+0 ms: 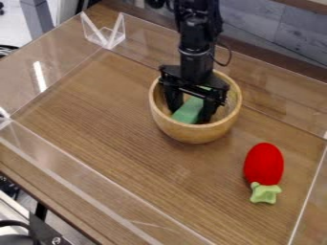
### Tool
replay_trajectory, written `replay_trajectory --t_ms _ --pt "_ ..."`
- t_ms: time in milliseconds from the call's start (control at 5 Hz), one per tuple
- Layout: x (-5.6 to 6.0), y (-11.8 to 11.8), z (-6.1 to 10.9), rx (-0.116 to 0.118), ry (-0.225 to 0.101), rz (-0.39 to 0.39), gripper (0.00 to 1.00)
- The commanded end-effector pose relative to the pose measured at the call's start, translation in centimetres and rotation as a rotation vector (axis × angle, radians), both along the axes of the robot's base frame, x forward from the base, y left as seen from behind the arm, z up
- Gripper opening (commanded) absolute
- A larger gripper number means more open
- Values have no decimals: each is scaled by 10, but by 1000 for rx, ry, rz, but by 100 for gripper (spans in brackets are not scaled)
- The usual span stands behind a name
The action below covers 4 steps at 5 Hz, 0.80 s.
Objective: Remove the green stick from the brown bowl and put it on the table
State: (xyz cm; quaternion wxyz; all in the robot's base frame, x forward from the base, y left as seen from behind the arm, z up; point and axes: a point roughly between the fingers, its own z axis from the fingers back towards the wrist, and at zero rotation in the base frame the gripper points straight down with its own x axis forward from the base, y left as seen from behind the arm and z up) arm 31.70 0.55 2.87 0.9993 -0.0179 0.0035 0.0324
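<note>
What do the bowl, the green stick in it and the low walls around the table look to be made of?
The brown bowl: apparently wood, light brown with a smooth, slightly satin thick rim; grain is too small to confirm. The green stick: plain matte pale green, possibly painted wood or plastic; the look leaves it open. The walls: clear, glossy sheet, likely acrylic, since the table shows through them with bright reflections.

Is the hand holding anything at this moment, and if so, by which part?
Nothing is held. The hand is open, lowered into the brown bowl with its fingers on either side of the green stick.
</note>
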Motion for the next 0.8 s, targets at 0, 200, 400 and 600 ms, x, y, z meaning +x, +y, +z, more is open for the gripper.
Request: replay_trajectory --t_ms 0,200,400,600 --pt "14 2 4 6 -55 -19 100" --pt "17 6 -2 5 -58 -23 100" --pt "16 8 -6 7 -58 -9 100" --pt "14 9 -10 8 -59 6 100"
